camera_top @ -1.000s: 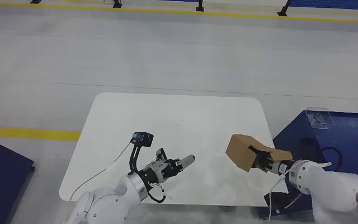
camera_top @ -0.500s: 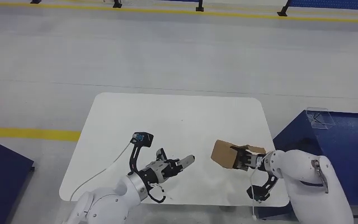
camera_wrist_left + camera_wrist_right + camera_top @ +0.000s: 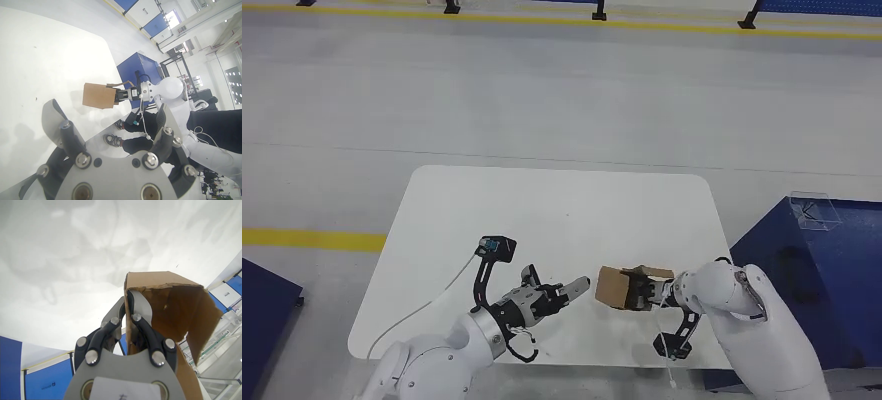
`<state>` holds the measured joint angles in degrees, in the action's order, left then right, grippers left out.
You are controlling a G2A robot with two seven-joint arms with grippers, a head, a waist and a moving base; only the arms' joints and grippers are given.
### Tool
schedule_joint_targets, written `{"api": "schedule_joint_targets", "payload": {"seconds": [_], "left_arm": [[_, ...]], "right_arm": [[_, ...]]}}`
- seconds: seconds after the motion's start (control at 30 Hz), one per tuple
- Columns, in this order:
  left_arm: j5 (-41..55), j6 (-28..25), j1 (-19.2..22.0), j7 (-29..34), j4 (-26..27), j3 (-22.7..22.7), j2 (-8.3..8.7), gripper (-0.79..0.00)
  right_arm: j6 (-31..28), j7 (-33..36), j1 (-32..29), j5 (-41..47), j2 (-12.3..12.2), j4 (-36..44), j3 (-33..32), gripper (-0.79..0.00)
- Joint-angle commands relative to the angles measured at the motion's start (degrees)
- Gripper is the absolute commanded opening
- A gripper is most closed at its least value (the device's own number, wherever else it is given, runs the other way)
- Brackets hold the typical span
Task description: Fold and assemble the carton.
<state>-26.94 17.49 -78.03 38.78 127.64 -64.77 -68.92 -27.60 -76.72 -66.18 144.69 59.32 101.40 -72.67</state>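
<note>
Where the carton (image 3: 614, 288) sits: over the near part of the white table (image 3: 542, 210), between the two grippers, apparently lifted off the surface (shadow below it in the left wrist view).
carton look: brown corrugated box, closed faces toward the left arm, open end toward the right arm, ragged loose flaps at that end.
right gripper (image 3: 127, 299): clamped on one wall at the open end, one finger inside, one outside.
left gripper (image 3: 578, 287): fingers spread wide, nothing held, tip well short of and higher than the carton, not touching.
</note>
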Motion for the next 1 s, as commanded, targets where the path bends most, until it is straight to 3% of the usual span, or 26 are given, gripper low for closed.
{"api": "schedule_joint_targets", "payload": {"seconds": [0.0,0.23,0.33,0.37,0.4,0.47,0.53,0.63,0.73,0.97], "left_arm": [[0.0,0.0,0.0,0.0,0.0,0.0,0.0,0.0],[0.0,0.0,0.0,0.0,0.0,0.0,0.0,0.0],[0.0,0.0,0.0,0.0,0.0,0.0,0.0,0.0],[0.0,0.0,0.0,0.0,0.0,0.0,0.0,0.0],[0.0,0.0,0.0,0.0,0.0,0.0,0.0,0.0],[0.0,0.0,0.0,0.0,0.0,0.0,0.0,0.0],[0.0,0.0,0.0,0.0,0.0,0.0,0.0,0.0],[0.0,0.0,0.0,0.0,0.0,0.0,0.0,0.0],[0.0,0.0,0.0,0.0,0.0,0.0,0.0,0.0],[0.0,0.0,0.0,0.0,0.0,0.0,0.0,0.0]], "right_arm": [[-0.3,0.3,0.6,0.7,-0.1,0.4,0.8,-0.456],[0.2,-0.2,1.3,2.6,-1.5,7.6,-2.0,-0.453],[2.9,1.2,-0.1,0.5,-2.1,13.8,-5.8,-0.517],[4.8,3.2,-1.4,0.1,-2.3,14.7,-7.1,-0.585],[9.4,7.7,-2.4,-1.4,-2.4,16.5,-8.4,-0.785],[17.2,16.4,-6.0,-1.5,-2.5,17.2,-10.9,-0.785],[32.0,28.9,-9.6,-8.6,-3.0,18.0,-13.2,-0.785],[43.9,49.1,-15.4,-19.2,-3.3,16.5,-17.3,-0.785],[51.7,65.6,-20.5,-29.0,-3.5,15.2,-20.0,-0.785],[60.2,93.0,-26.9,-45.2,-3.9,10.8,-24.4,-0.785]]}}
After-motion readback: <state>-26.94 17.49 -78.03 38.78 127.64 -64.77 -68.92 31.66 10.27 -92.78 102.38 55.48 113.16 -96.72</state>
